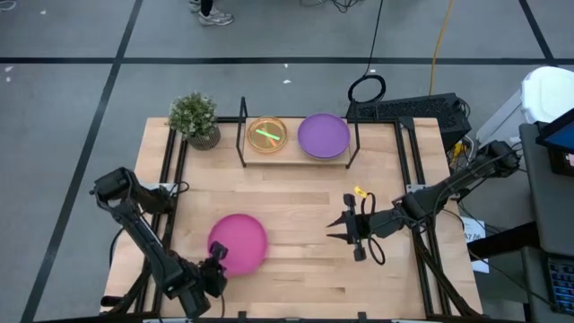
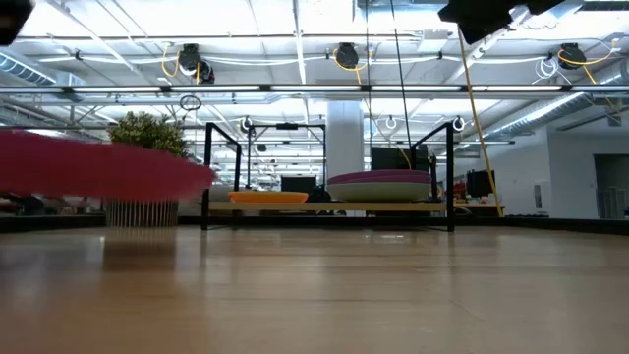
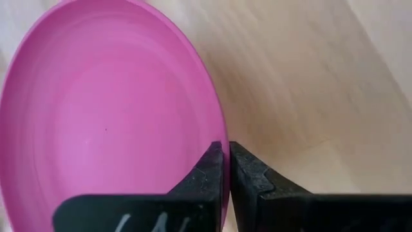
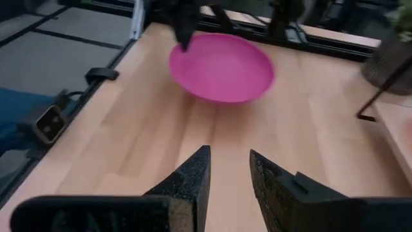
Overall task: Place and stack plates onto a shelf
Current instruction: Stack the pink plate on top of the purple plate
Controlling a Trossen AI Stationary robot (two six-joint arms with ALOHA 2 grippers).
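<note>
A magenta plate (image 1: 239, 242) hangs over the near left of the table, with my left gripper (image 1: 218, 261) shut on its near rim. In the low view the plate (image 2: 98, 167) floats clear of the tabletop. The shelf (image 1: 296, 158) stands at the far edge. It carries an orange plate with a thin lime-green stick on it (image 1: 267, 135) and a purple plate (image 1: 323, 135). My right gripper (image 1: 332, 230) hovers open right of the table's centre, its fingers (image 4: 193, 174) pointing toward the magenta plate (image 4: 222, 67), nothing between them. My left gripper pinches the magenta plate's rim (image 3: 217, 132) between its two fingers, one on the plate's inner face and one (image 3: 248, 174) on the outside. The fingers slant down from the table's near left side. The plate is lifted clear of the table and reaches out away from the fingers.
A small potted plant (image 1: 195, 118) stands at the shelf's left end. Bare wooden tabletop (image 1: 296, 269) lies between the held plate and the shelf. Black frame rails (image 1: 421, 260) run along the table's left and right edges.
</note>
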